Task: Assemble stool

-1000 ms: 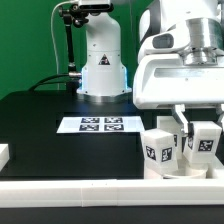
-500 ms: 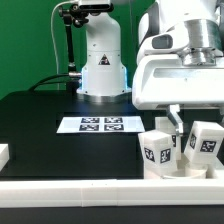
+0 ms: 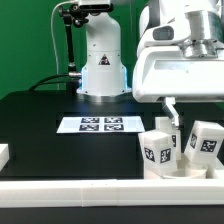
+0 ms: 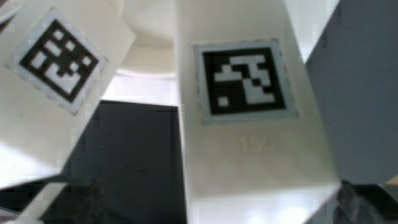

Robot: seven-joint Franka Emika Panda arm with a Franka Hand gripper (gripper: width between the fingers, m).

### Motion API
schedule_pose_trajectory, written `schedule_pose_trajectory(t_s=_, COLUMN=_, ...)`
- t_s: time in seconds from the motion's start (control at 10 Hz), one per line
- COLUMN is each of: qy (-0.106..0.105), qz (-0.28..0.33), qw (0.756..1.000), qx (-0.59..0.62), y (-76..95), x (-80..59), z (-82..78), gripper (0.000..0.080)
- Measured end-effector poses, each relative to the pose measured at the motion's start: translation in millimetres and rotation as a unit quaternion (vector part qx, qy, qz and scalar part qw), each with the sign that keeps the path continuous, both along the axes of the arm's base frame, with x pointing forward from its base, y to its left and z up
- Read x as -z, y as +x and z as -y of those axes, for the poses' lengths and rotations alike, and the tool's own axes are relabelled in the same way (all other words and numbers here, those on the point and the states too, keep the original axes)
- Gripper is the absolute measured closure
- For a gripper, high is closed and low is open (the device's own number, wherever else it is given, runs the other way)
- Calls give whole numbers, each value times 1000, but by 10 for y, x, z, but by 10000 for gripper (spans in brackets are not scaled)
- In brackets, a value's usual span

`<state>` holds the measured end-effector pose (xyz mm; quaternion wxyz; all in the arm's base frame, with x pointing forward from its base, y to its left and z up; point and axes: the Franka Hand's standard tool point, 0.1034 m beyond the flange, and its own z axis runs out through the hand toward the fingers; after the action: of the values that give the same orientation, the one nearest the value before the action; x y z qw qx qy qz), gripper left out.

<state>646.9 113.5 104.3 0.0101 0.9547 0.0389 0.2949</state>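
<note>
In the exterior view, the robot's big white wrist housing fills the upper part of the exterior view's right, above a cluster of white stool parts on the black tabletop. Only one slim finger of the tool shows clearly, slanting down out of the housing; its tip ends just above the gap between two upright legs. One leg stands just to the exterior view's left of that tip, with a black-and-white tag on its front face. The other leg, also tagged, stands to the exterior view's right, apart from the finger. Behind and between them more white plastic shows, too hidden to tell which part it is. No finger touches a leg here, and how wide the tool stands cannot be told from this view. The marker board lies flat near the middle of the tabletop, well apart from the legs, and a long white rail runs along the near edge.

In the wrist view, a tall white leg fills the centre, very close, its tag facing the camera. A second tagged part leans beside it, with dark tabletop between their lower ends. The fingers cannot be made out here.
</note>
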Motion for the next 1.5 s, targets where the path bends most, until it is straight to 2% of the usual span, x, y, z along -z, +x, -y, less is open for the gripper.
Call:
schedule_pose_trajectory(t_s=0.3, qy=3, qz=-12, qw=1000, qx=1, y=6, x=-106, z=-8, gripper=150)
schedule_pose_trajectory(t_s=0.6, qy=1, qz=-35, qw=999, qx=3, y=-9, x=-59, z=-16, gripper=150)
schedule_pose_trajectory(t_s=0.7, qy=-1, qz=-66, qw=998, qx=5, y=-46, x=-8, z=-16, gripper=150)
schedule_pose_trajectory(t_s=0.9, qy=-5, qz=-145, qw=989, qx=11, y=-37, x=-23, z=1, gripper=150)
schedule_pose_trajectory(t_s=1.1, qy=-11, qz=-223, qw=975, qx=15, y=-104, x=-15, z=32, gripper=150)
schedule_pose_trajectory(t_s=1.4, qy=-13, qz=-240, qw=971, qx=17, y=-73, x=-19, z=37, gripper=150)
schedule_pose_trajectory(t_s=1.5, qy=-33, qz=-239, qw=970, qx=2, y=-72, x=4, z=39, gripper=150)
